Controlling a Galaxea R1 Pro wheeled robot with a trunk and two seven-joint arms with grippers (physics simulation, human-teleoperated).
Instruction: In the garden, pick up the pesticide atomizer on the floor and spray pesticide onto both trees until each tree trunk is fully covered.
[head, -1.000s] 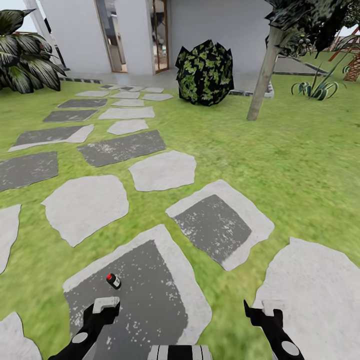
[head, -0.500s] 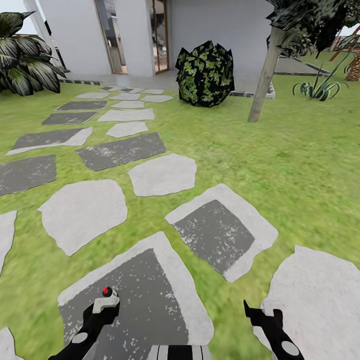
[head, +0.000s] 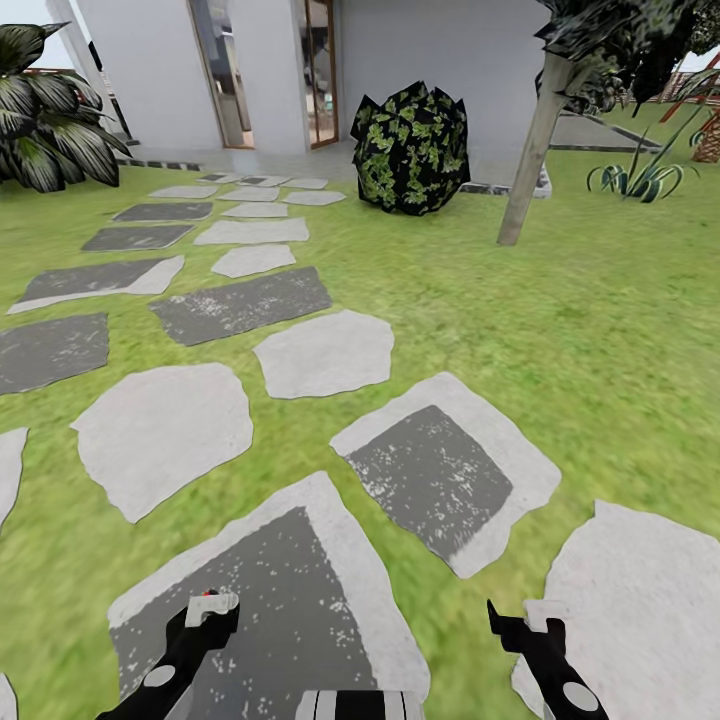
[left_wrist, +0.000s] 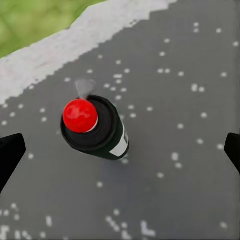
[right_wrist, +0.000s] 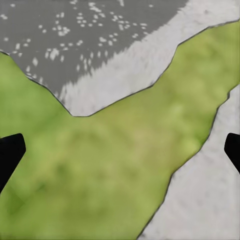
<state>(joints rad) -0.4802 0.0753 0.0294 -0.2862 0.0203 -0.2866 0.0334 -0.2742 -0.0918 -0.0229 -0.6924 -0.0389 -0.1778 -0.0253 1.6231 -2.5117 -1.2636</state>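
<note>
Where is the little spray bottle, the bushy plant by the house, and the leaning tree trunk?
pesticide atomizer (left_wrist: 95, 130), left wrist view, on its dark body
bush (head: 410, 147), head view, middle of leaves
tree trunk (head: 528, 155), head view, mid trunk

Nothing readable anywhere here: the small black bottle with the red cap (left_wrist: 95, 129) carries a white label patch on its side, but no letters or numbers can be made out.

The lawn (head: 560, 330) carried pale and dark stepping stones running from the frame's bottom to its upper left. On the dark-centred stone (head: 290, 600) at lower left stood the pesticide atomizer (left_wrist: 95, 127), black with a red cap.
</note>
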